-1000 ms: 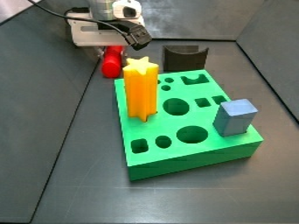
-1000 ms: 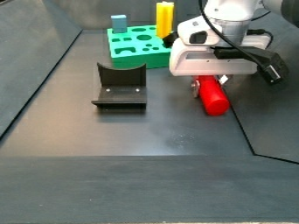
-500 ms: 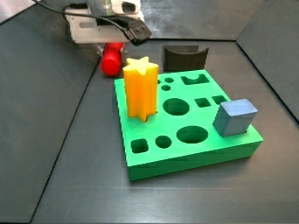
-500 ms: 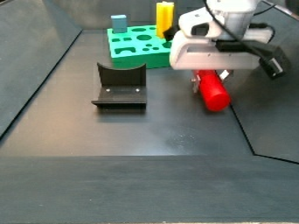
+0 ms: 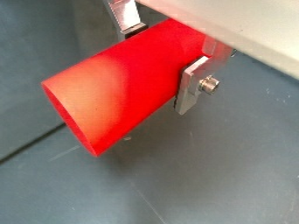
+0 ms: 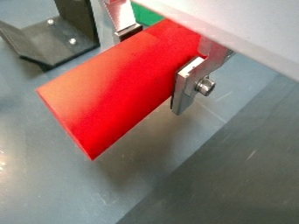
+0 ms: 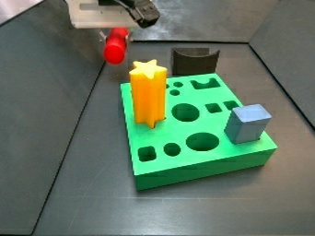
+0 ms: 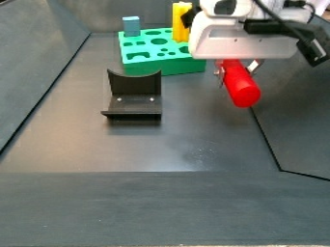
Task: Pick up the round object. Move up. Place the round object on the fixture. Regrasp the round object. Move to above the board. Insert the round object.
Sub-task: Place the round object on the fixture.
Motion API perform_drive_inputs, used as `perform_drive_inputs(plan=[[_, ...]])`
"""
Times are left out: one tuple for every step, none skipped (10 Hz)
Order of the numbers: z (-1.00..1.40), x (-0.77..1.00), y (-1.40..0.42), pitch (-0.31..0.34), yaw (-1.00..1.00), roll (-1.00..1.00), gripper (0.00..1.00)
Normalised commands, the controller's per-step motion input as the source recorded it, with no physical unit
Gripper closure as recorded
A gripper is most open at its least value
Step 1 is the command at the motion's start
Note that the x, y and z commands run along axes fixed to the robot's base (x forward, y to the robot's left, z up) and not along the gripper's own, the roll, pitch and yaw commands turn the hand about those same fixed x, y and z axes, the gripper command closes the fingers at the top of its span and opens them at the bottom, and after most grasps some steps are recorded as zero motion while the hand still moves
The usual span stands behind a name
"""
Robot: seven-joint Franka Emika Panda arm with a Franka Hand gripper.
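Gripper (image 8: 236,66) hangs in the air to the right of the fixture (image 8: 131,96), its silver fingers (image 6: 190,82) clamped on the round object (image 8: 240,84), a smooth red peg carried clear of the floor. In a wrist view the peg juts well out beyond the pads. The green board (image 7: 197,129) sits apart, with a yellow star peg (image 7: 147,90) standing in it. Judging the lift as under way, rise straight, then bring the peg over the fixture's curved top before lowering, keeping the grip firm.
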Motion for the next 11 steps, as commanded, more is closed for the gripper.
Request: perform_drive_inputs(plan=[[1.0, 0.0, 0.0, 0.003, 0.0, 0.01, 1.0], [1.0, -0.01, 0.0, 0.011, 0.0, 0.01, 1.0], [1.0, -0.01, 0.0, 0.018, 0.0, 0.01, 1.0], [1.0, -0.02, 0.0, 0.02, -0.01, 0.01, 1.0], [1.0, -0.02, 0.01, 0.021, -0.01, 0.02, 1.0], [1.0, -0.03, 0.01, 0.025, -0.01, 0.02, 1.0], [1.0, -0.03, 0.01, 0.028, -0.01, 0.03, 1.0], [0.89, -0.03, 0.02, 0.035, -0.01, 0.03, 1.0], [0.69, -0.02, 0.02, 0.041, -0.01, 0.04, 1.0], [0.59, -0.02, 0.02, 0.048, -0.01, 0.04, 1.0], [0.39, -0.01, 0.02, 0.06, -0.01, 0.04, 1.0]])
